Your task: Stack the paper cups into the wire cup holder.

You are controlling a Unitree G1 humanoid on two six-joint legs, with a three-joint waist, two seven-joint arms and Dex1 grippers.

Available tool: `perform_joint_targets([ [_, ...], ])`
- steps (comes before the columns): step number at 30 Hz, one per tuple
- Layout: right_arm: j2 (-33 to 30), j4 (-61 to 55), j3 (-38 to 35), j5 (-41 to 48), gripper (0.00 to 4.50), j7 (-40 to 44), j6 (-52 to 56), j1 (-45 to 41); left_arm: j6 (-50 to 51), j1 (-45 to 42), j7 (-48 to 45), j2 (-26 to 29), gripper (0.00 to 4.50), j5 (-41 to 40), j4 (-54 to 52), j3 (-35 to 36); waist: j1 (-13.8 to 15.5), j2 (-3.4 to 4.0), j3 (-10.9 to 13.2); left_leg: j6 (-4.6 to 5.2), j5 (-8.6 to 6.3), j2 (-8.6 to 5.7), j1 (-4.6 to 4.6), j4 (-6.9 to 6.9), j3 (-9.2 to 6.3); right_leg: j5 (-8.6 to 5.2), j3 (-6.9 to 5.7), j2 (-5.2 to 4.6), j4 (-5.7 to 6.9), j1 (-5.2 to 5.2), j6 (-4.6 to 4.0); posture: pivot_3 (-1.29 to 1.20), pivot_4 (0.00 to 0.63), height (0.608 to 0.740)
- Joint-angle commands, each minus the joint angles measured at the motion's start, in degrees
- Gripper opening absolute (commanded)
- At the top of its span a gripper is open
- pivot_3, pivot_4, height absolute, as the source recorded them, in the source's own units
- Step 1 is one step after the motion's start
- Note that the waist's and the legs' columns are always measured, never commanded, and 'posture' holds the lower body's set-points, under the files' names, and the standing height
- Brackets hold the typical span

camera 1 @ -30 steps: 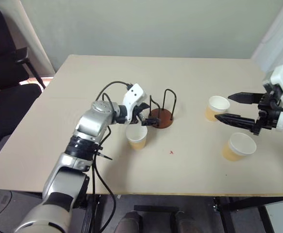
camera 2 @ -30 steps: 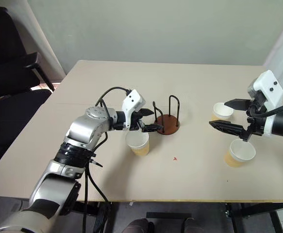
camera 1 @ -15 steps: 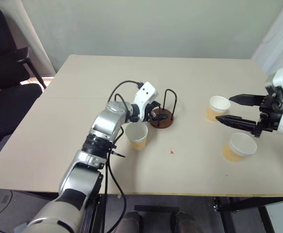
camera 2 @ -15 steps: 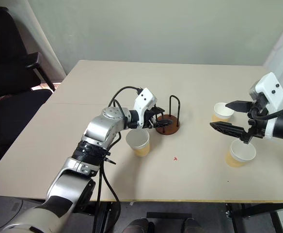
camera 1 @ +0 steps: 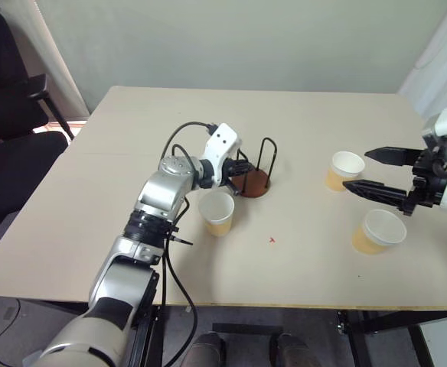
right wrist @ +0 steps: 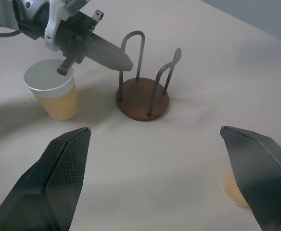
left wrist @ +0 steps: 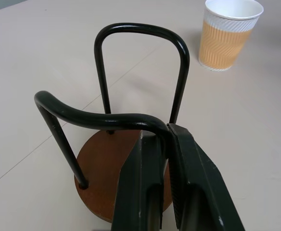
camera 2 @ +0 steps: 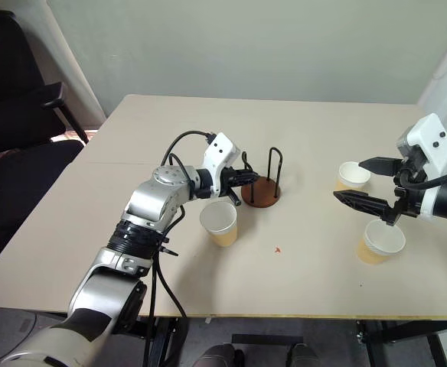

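The black wire loop of the reddish-brown disc-based cup holder (left wrist: pixel 112 118) is pinched by the left claw (left wrist: pixel 167 144); the right claw (camera 1: pixel 365 170) is held spread above open beige desk (camera 1: pixel 132 153).

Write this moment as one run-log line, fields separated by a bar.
left gripper: jaws shut on a wire loop of the cup holder | right gripper: jaws open, holding nothing | paper cups: three on table, none in holder

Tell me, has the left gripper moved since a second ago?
Yes. The left gripper has gone from above the near cup across to the holder and shut on its nearer wire loop.
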Motion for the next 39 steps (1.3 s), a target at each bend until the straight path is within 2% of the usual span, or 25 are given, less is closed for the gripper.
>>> perform_joint_targets([
  [1,-1.40,-1.69,-2.56,1.00,4.50,0.24,-0.40,0.18,-0.96,-1.06,-2.97,-0.41,0.05,-1.34,-3.49,0.09,0.01,0.00,0.00,0.00,0.00,0.00,0.00,0.00,0.00,0.00,0.00,0.00,0.00,0.00,0.00,0.00,0.150,0.740],
  [13,-9.80,-6.49,-10.73,12.99,4.50,5.23,8.26,2.81,-2.65,-1.48,-21.18,1.45,0.05,-3.50,-12.33,-7.20,0.13,-0.01,0.00,0.00,-0.01,-0.04,-0.05,-0.03,0.00,-0.06,0.02,0.01,-0.01,0.00,0.09,0.00,0.150,0.740],
  [21,-11.71,-7.82,-14.18,14.64,4.50,4.07,9.42,4.48,0.57,3.29,-19.68,-2.06,0.05,-2.67,-16.92,-11.93,0.12,-0.01,0.00,0.07,-0.05,-0.07,-0.02,0.02,0.00,-0.09,0.03,-0.07,-0.04,0.10,0.17,0.00,0.150,0.740],
  [31,-12.89,-6.34,-10.47,11.75,4.50,5.18,4.83,4.46,1.45,7.28,-17.20,0.99,0.05,0.95,-20.47,-15.22,0.07,0.00,0.00,0.08,-0.03,-0.05,0.10,0.03,0.00,-0.08,0.03,-0.05,-0.01,0.19,0.19,0.00,0.150,0.740],
  [34,-13.73,-5.09,-6.89,8.81,4.50,6.54,0.98,3.67,1.26,7.18,-16.53,1.99,0.82,1.82,-21.73,-15.46,0.04,0.01,-0.01,0.10,-0.04,-0.05,0.23,0.03,0.01,-0.08,0.04,-0.06,-0.01,0.33,0.19,0.00,0.150,0.740],
  [39,-14.69,-2.79,0.19,5.26,4.50,8.38,-4.16,-0.03,-0.23,5.54,-18.76,4.96,2.54,1.92,-23.87,-14.80,0.01,0.01,0.00,0.13,-0.03,-0.05,0.26,0.03,-0.01,-0.08,0.04,-0.06,0.00,0.33,0.18,0.00,0.150,0.740],
])
